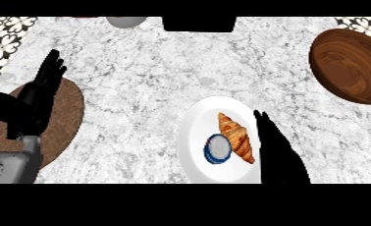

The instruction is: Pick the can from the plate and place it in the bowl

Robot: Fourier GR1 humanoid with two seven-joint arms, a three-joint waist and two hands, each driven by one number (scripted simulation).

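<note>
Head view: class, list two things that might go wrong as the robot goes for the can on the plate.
1. The golden croissant lies between the open right hand and the small blue-and-white can on the round white plate; reaching fingers might nudge or catch it instead.
2. The dark wooden bowl sits at the right edge, partly out of view; the can might clip its rim.

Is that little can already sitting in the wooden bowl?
No: the can stands on the white plate beside the croissant, apart from the wooden bowl at the view's right edge.
</note>
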